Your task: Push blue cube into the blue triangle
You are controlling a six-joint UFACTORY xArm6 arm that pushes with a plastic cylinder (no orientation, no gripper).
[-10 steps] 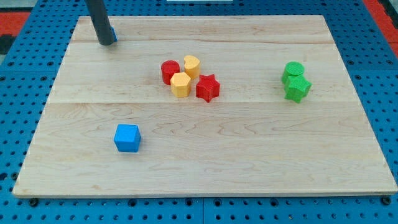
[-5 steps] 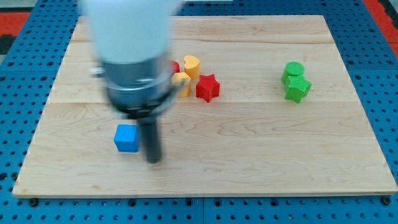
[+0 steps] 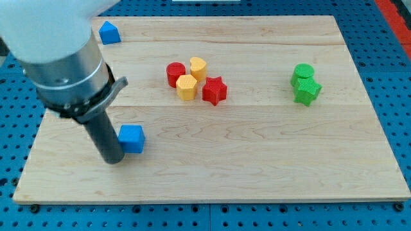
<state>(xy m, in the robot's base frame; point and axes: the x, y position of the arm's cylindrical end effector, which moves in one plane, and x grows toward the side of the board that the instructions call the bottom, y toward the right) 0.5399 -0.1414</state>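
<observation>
The blue cube [image 3: 132, 138] sits on the wooden board [image 3: 257, 154] at the lower left. The blue triangle [image 3: 109, 32] lies at the board's top left corner. My tip [image 3: 112, 160] rests on the board just left of and slightly below the blue cube, touching or nearly touching its left side. The arm's grey and white body [image 3: 61, 58] hangs above the board's left part.
A red cylinder [image 3: 175, 73], a yellow heart [image 3: 198, 67], a yellow hexagonal block [image 3: 186, 87] and a red star [image 3: 214, 90] cluster at the upper middle. A green cylinder [image 3: 303, 72] and a green star [image 3: 307, 90] sit together at the right.
My tip went from the top left corner down to the cube's right side, then round to its left side. The blue cube has shifted slightly up. The blue triangle is now uncovered.
</observation>
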